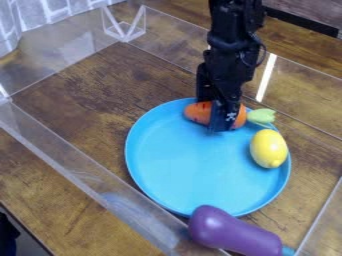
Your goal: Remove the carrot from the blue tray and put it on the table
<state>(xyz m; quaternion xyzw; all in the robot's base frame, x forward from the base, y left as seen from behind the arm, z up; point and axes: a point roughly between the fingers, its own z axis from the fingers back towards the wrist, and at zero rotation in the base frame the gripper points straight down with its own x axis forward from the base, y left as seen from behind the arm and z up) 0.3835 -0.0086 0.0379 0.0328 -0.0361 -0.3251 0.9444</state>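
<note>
End effector [222, 112] points down, jaws apart, straddling carrot [203, 114] at far rim of blue tray [174, 165]. Lemon [269, 148] nearby on the right; eggplant [230, 230] well nearer the camera, on table [94, 95].

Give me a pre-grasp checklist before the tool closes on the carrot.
1. Tool open: ok, jaws apart.
2. Tool over the small orange toy carrot: ok, it straddles the carrot's middle.
3. Carrot on the round bright-blue plastic tray: ok, at the far rim, green top pointing right.
4. Yellow lemon apart from the tool: ok.
5. Fingertip depth around the carrot: cannot tell, the tool hides it.
6. Bare dark wood-grain table for placing: ok, left of the tray.
</note>
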